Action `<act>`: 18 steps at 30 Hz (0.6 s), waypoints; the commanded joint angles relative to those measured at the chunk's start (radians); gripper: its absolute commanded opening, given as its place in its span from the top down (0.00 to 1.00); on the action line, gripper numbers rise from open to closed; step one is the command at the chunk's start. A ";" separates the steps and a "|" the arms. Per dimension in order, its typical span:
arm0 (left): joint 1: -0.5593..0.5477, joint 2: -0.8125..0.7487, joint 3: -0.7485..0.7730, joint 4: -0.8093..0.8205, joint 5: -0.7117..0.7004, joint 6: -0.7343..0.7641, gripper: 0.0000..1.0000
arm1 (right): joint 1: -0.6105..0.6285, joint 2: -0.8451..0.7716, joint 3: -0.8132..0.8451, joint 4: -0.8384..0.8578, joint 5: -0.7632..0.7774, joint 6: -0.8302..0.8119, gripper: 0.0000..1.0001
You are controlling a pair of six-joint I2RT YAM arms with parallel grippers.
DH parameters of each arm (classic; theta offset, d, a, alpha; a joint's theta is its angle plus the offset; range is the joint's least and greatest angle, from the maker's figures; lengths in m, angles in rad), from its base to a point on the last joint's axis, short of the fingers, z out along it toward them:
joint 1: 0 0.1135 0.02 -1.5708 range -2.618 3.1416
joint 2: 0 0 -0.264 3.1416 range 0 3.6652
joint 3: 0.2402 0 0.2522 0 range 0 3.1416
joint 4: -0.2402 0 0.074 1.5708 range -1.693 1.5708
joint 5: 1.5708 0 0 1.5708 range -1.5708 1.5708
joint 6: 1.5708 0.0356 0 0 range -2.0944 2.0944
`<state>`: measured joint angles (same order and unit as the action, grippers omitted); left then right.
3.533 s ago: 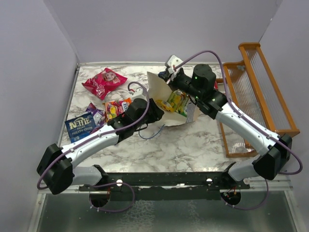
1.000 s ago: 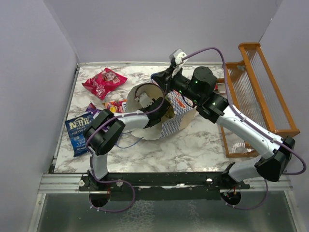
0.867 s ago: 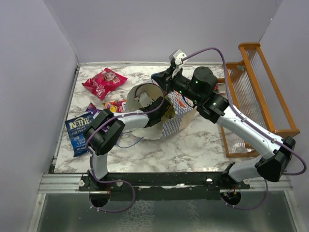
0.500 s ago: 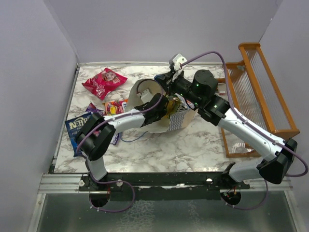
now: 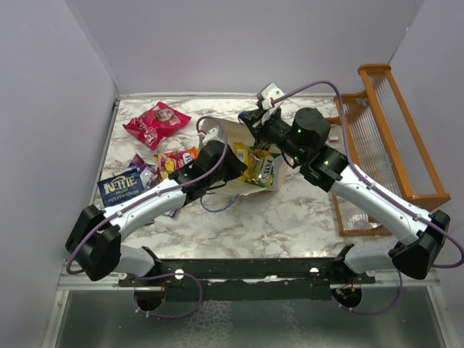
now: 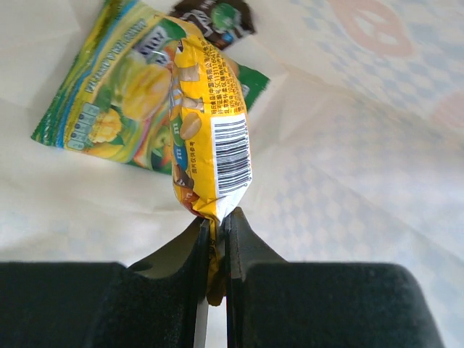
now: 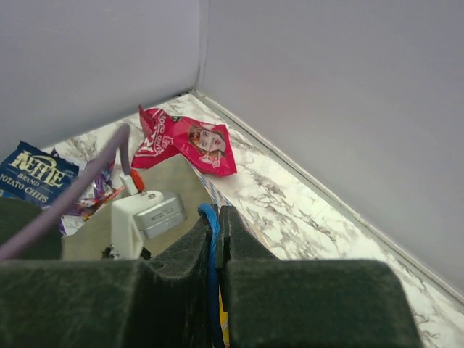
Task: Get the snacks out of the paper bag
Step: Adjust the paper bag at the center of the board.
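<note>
The paper bag (image 5: 270,174) lies on its side mid-table, mouth toward the left arm. My left gripper (image 5: 238,156) is at the mouth, shut on the lower end of a yellow candy pack (image 6: 210,123), which hangs in front of the bag's cream lining (image 6: 362,145). Behind it inside lie a green-yellow packet (image 6: 116,101) and a dark brown pack (image 6: 217,16). My right gripper (image 5: 255,120) holds the bag up, shut on its blue cord handle (image 7: 212,225). Other snacks lie outside: a pink-red bag (image 5: 156,122), a dark blue chips bag (image 5: 119,187) and small packs (image 5: 176,159).
An orange wooden rack (image 5: 384,138) stands along the right edge of the marble table (image 5: 290,225). Purple-grey walls close in the back and both sides. A blue cord loop (image 5: 217,203) trails on the table in front of the bag.
My left gripper has shut on the yellow candy pack, and the left arm has drawn back toward the bag's mouth. The bag has sagged flatter. The right gripper keeps the handle.
</note>
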<state>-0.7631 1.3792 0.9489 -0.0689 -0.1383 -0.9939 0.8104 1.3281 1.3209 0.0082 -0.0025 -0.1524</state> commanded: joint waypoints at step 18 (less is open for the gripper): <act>-0.002 -0.361 0.111 -0.076 0.254 0.320 0.91 | -0.008 0.052 0.109 0.027 0.332 -0.070 0.98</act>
<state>-0.7631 1.0966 0.9833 -0.1051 0.0742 -0.7464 0.8104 1.3628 1.3804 0.0036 0.1768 -0.1753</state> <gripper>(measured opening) 0.118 0.023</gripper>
